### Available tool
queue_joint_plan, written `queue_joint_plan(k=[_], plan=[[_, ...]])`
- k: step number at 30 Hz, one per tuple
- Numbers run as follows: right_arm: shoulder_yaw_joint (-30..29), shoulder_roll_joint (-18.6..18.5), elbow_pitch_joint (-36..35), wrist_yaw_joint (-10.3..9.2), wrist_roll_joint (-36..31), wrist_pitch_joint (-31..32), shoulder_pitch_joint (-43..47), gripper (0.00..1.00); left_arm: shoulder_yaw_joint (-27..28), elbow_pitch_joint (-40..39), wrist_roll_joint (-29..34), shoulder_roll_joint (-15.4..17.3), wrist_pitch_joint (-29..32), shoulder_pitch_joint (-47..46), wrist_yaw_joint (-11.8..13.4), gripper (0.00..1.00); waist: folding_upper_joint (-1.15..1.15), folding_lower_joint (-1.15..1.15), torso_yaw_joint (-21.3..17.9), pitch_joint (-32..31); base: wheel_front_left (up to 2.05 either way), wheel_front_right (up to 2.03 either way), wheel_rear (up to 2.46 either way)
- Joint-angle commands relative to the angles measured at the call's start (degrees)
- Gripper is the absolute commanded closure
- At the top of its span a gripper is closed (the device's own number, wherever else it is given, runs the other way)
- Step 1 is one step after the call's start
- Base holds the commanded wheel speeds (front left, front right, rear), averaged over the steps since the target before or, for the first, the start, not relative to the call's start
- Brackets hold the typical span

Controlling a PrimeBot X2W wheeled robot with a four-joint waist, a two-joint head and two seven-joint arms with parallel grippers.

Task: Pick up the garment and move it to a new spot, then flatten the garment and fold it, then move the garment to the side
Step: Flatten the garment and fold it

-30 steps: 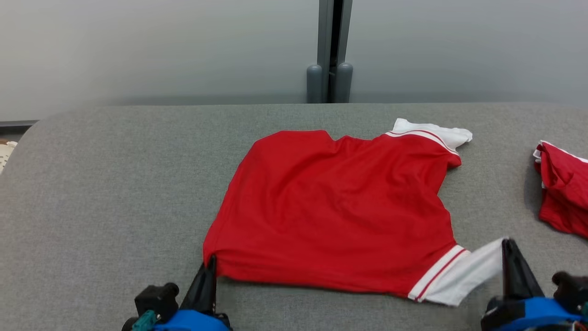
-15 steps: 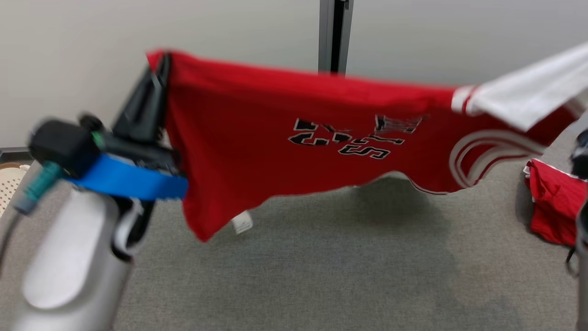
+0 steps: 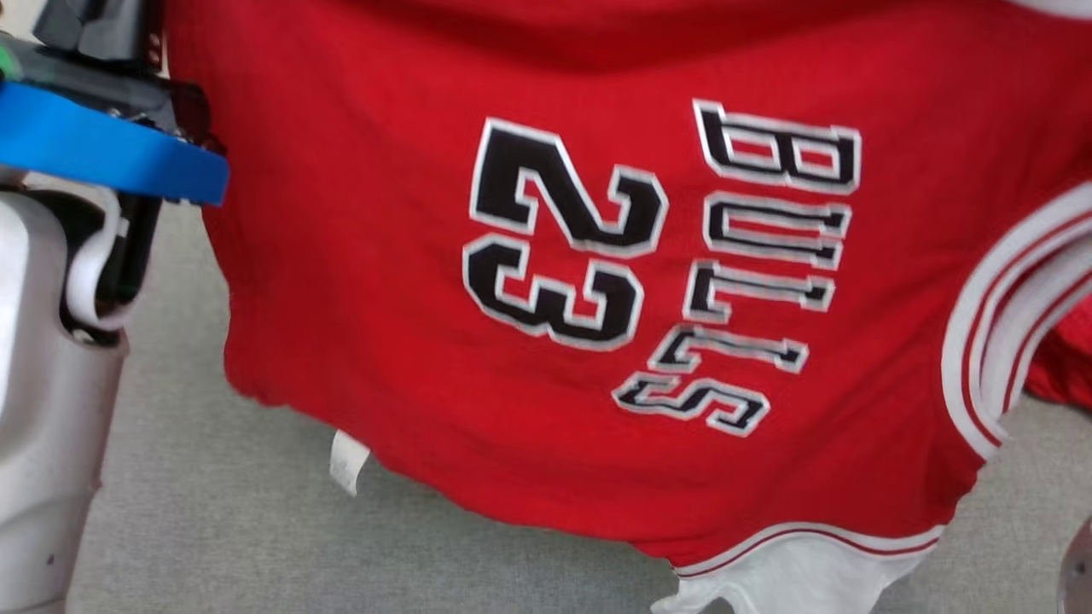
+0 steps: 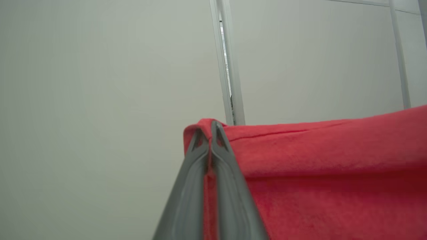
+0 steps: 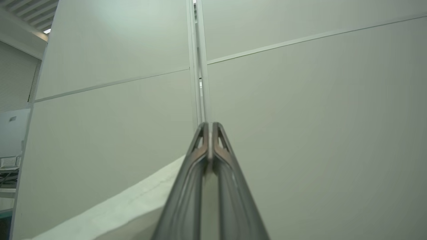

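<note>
Below, a grey table (image 3: 196, 529), mostly hidden. Above it, hanging in the air and stretched sideways, the red garment (image 3: 546, 341), number and lettering turned on their side, one white sleeve (image 3: 793, 576) drooping lowest. Could drag that sleeve across the table on the way to the new spot and bunch it under the body, spoiling the flattening. At the right edge, a second red garment (image 3: 1066, 358) lying on the table: could get snagged or covered if the carry swings that way. Left tool (image 4: 209, 128) pinched together on a red corner of the garment; right tool (image 5: 209, 125) clamped on the garment's white fabric (image 5: 116, 206). Thin bites both, by the look: could slip under a fast swing, dropping one side into a heap. Smallest, a white tag (image 3: 345, 460) dangling at the hem.
</note>
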Motion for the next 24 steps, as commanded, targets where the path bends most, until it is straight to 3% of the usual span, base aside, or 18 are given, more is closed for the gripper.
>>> queue_joint_plan(k=[1,8,12,18,24], plan=[[-0.11,0.53,2.47,0.0,-1.75,-0.48,-2.97,1.0,0.47,1.42,0.58,0.27,-0.3,-2.07,0.6,1.0,0.0,-0.01,1.07,3.03,0.0,0.0,0.0],[-3.58,0.91,14.26,-0.01,-9.14,-7.12,-17.72,1.0,0.76,9.96,4.33,-0.55,-7.01,-12.61,1.27,1.0,0.0,-0.01,1.28,9.6,0.0,0.0,0.0],[-5.87,0.85,18.05,-0.01,-10.34,-9.57,-20.35,1.0,0.78,14.74,3.87,-2.03,-9.17,-14.71,0.84,1.0,0.0,-0.01,0.89,10.29,0.0,0.0,0.0],[-6.21,1.27,18.97,-0.04,-7.94,-11.11,-7.62,1.0,1.43,20.77,2.74,-3.35,-10.45,-6.26,0.31,1.0,0.0,-0.01,-0.44,10.27,0.0,0.0,0.0],[-7.76,5.24,19.34,-0.04,-2.88,-12.16,17.37,1.0,4.4,22.86,2.21,-8.79,-10.58,11.0,-0.32,1.0,0.0,-0.01,-0.92,9.55,0.0,0.0,0.0]])
